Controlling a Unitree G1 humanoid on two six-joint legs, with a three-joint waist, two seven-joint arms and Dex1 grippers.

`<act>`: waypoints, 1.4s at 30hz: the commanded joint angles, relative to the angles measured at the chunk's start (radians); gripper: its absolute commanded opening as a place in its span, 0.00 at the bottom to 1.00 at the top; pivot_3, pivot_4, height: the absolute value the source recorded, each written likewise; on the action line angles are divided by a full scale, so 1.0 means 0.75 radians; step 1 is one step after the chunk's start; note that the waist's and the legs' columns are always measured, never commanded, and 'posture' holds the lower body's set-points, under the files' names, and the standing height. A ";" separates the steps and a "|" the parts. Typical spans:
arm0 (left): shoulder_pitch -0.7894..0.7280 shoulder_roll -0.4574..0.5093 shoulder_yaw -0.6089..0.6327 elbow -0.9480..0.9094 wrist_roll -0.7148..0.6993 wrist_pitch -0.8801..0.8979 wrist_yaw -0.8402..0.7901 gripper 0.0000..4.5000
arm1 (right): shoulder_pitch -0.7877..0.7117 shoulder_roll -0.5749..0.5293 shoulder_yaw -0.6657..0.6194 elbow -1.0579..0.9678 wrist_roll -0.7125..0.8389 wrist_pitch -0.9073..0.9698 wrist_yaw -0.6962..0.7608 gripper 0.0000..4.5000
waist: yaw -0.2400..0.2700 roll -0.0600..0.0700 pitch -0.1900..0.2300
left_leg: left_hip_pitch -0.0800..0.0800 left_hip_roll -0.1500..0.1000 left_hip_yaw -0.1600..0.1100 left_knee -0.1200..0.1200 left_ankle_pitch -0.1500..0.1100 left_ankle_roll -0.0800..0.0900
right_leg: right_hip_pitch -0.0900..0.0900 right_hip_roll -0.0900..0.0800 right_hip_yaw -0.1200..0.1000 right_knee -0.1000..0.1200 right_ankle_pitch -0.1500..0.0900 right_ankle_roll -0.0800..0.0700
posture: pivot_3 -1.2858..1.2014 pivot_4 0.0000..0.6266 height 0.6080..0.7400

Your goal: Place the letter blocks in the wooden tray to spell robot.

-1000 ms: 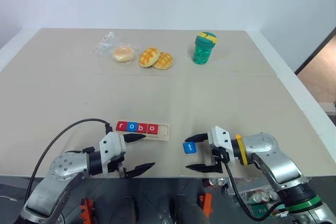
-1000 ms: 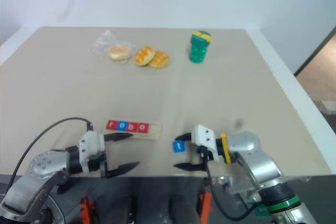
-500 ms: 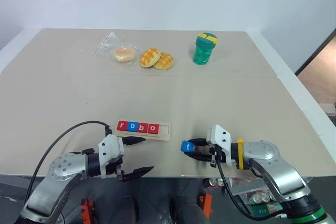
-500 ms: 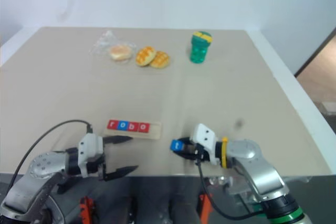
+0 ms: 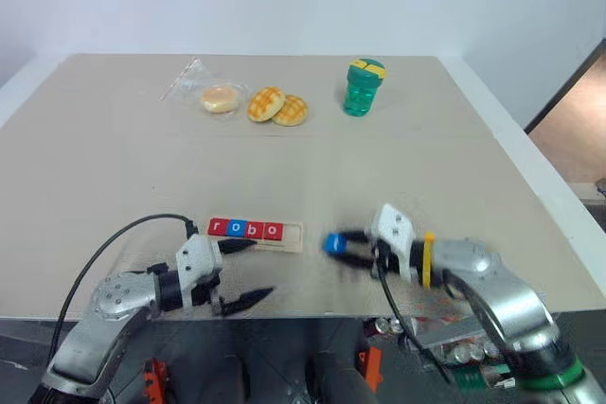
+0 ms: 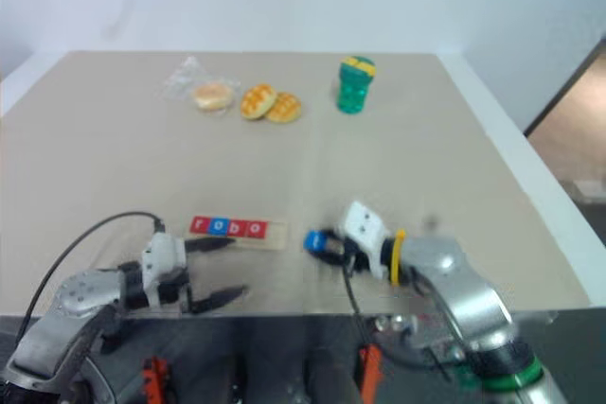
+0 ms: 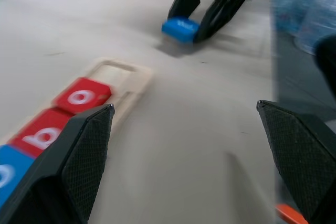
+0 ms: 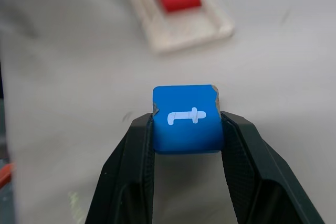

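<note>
The wooden tray (image 5: 294, 233) lies near the table's front edge, with the letter blocks r, o, b, o (image 5: 245, 228) in a row from its left end. Its right end slot (image 7: 114, 75) is bare. My right gripper (image 5: 339, 245) is shut on the blue t block (image 8: 186, 117), holding it by two opposite sides just above the table, a short way right of the tray. My left gripper (image 5: 261, 269) stands open with nothing in it, at the tray's near left side, one finger (image 5: 239, 246) close by the tray's front rim.
At the far side of the table stand a green bottle (image 5: 364, 86), two yellow buns (image 5: 278, 106) and a bagged bun (image 5: 218, 97). The table's front edge (image 5: 312, 307) runs just under both grippers.
My right gripper has shut on the blue t block, lifted it off the table and carried it a little up and toward the tray. The left gripper has stayed put and open.
</note>
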 commanded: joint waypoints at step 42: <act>0.009 -0.041 0.031 -0.136 0.023 0.086 0.181 1.00 | -0.462 0.236 0.308 0.604 -0.240 -0.269 0.382 0.27 | 0.006 0.000 -0.001 | -0.007 -0.001 -0.010 -0.001 -0.002 -0.003 | -0.002 0.000 -0.007 0.000 -0.003 0.006 | 0.52 0.24 1.00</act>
